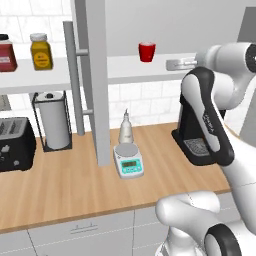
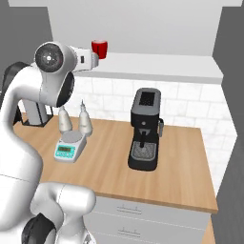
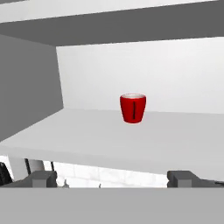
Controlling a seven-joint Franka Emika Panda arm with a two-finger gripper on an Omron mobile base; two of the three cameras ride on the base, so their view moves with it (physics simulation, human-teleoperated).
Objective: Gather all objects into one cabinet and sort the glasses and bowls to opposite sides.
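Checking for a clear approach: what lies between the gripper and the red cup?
Nothing. In the hand view, bare white shelf runs from the open gripper to the red cup, which stands upright and alone.

Glossy white robot arm with rounded segments, dark grey joint bands, a round dark end cap, and grey fingertips.

No legible text, labels or numbers anywhere.
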